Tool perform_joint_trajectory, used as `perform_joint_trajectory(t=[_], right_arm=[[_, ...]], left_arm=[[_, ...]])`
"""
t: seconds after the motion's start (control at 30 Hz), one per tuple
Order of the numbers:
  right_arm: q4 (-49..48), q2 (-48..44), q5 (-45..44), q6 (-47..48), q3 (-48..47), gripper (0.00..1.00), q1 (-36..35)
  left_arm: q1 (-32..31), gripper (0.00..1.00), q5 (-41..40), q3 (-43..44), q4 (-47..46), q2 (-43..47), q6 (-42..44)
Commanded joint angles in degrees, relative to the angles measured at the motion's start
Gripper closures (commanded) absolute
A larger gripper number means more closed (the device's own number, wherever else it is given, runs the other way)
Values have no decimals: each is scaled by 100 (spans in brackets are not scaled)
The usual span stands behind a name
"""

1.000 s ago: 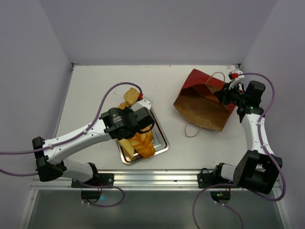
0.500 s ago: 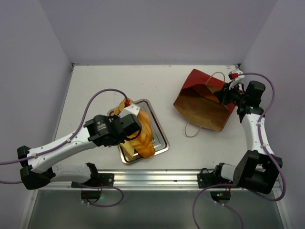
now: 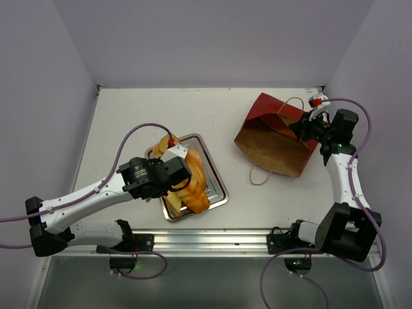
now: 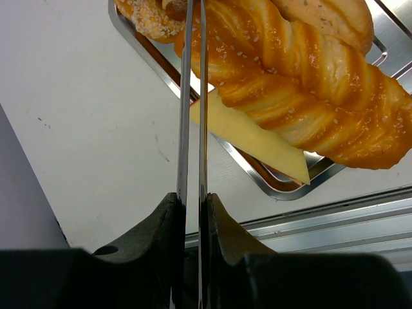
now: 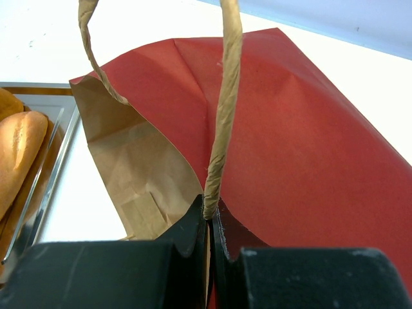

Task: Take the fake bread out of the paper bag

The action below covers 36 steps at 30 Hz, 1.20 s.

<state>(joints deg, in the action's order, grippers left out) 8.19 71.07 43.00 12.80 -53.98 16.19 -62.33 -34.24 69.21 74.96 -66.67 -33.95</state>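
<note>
The dark red paper bag (image 3: 273,138) lies on its side at the right, brown mouth toward the tray; no bread shows inside it. My right gripper (image 3: 301,129) is shut on its rim at the string handle; in the right wrist view the gripper (image 5: 210,212) pinches the bag (image 5: 277,129). The fake bread (image 3: 193,183) is piled on the silver tray (image 3: 219,174). The left wrist view shows the braided loaf (image 4: 309,96), pale wedge (image 4: 257,138) and a seeded roll (image 4: 148,16). My left gripper (image 4: 193,13) hovers over the tray's left corner, blades nearly together, holding bread.
The tray rim (image 4: 270,183) lies close to the table's near edge and the metal rail. A loose string handle (image 3: 259,175) trails from the bag toward the front. White walls close in the back and both sides. The tray also shows in the right wrist view (image 5: 48,167).
My left arm has drawn back toward the near left, uncovering more of the tray. The right arm and the bag have not moved.
</note>
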Motion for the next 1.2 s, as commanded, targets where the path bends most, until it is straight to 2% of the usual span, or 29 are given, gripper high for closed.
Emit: perform_joint_trajectory(t=[0.0,0.13,0.27,0.53,1.17], right_arm=[[-142,-93,77,-93,10,97,16],[-151,-93,77,-93,10,97,16],[-133,-93,94,-93,10,97,25],[-142,-111,94,-76,10,97,16],[-133,-120,94,-67,10,97,25]], left_arm=[[45,97,-83,-162,63,14,-252],[45,92,-100,-241,54,-100,-252],[45,77,-101,-189,54,-153,-243],[45,62,40,-127,-139,-197,-164],[45,58,400,145,-534,-144,29]])
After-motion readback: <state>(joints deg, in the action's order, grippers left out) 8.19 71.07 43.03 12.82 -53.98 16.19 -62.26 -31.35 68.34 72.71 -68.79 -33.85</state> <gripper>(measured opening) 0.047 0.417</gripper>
